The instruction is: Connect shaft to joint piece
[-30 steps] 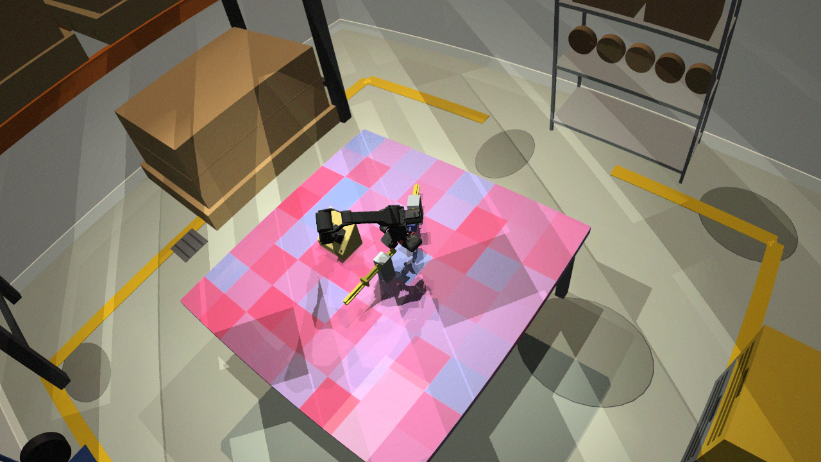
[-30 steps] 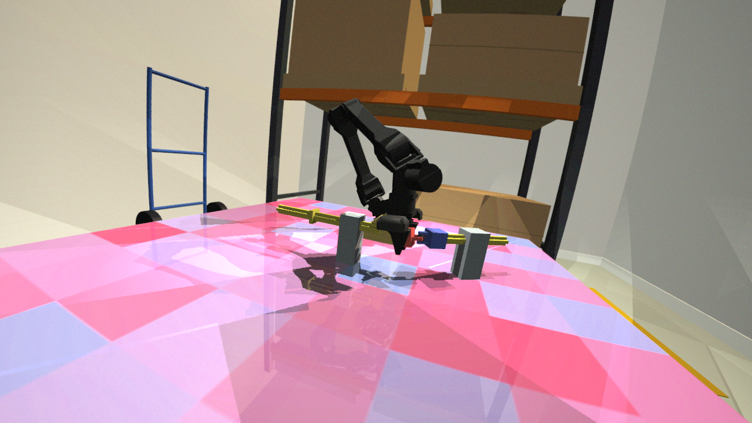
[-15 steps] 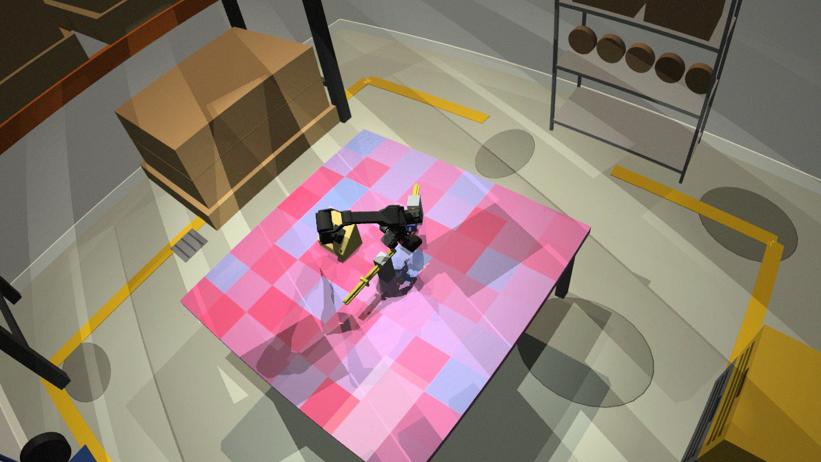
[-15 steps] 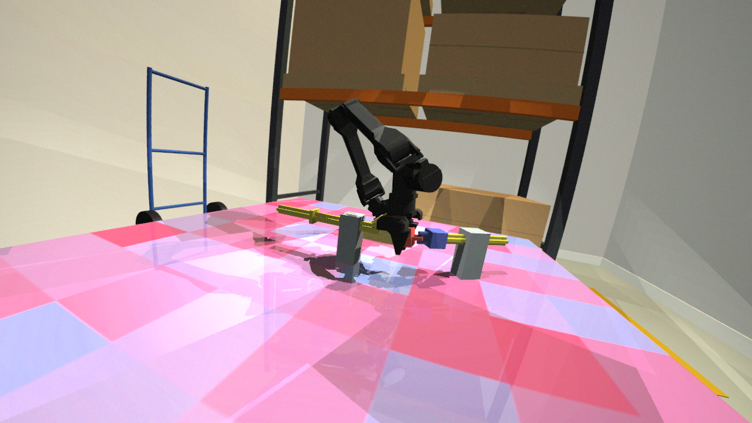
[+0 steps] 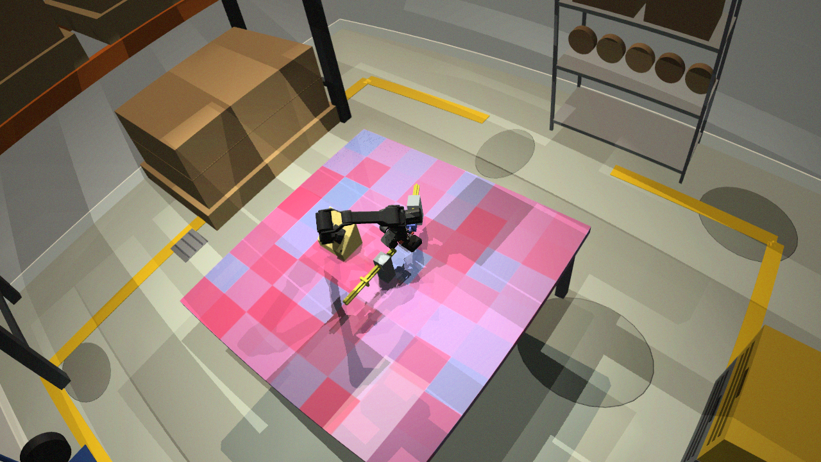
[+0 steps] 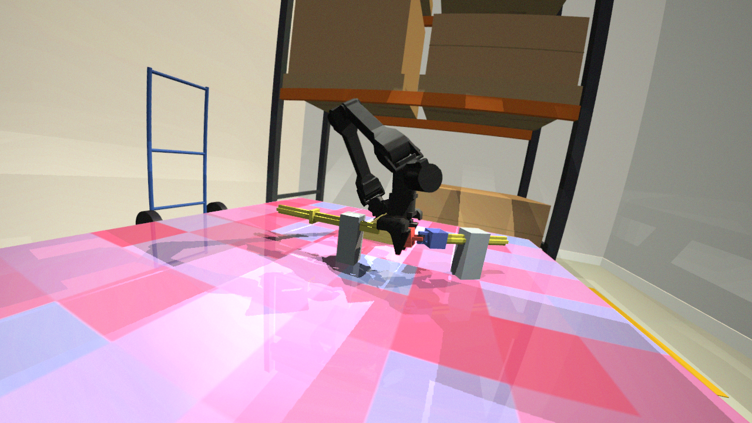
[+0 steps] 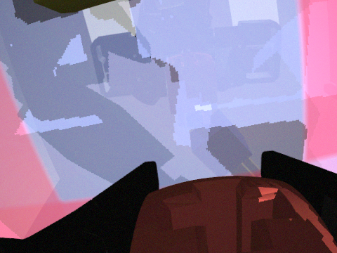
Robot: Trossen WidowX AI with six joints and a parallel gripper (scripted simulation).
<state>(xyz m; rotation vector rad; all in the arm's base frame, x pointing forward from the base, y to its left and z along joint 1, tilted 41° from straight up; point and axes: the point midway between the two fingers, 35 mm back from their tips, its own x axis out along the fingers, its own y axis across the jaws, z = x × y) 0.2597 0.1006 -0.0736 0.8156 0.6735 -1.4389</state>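
My gripper [image 5: 406, 241] [image 6: 401, 246] [image 7: 209, 168] is shut on the red joint piece [image 6: 412, 237] [image 7: 217, 218], which fills the space between the black fingers in the wrist view. A blue fork piece [image 6: 436, 238] joins it to the fixed yellow shaft [image 5: 416, 188] [image 6: 497, 240] on the right grey block [image 5: 414, 203] [image 6: 474, 256]. The second yellow shaft [image 5: 355, 293] [image 6: 294, 211], with a collar [image 6: 314, 215], runs through the left grey block [image 5: 385, 270] [image 6: 348, 241]. Its near end also shows in the wrist view [image 7: 71, 5], apart from the joint piece. The opening is hidden.
The blocks stand on a pink and blue checkered table [image 5: 378, 436] [image 6: 315, 389]. The arm's yellowish base [image 5: 347, 244] is beside the shafts. Shadows fall around the left block. Stacked boxes [image 5: 218, 109], racks and a blue hand truck [image 6: 150, 152] stand beyond the table.
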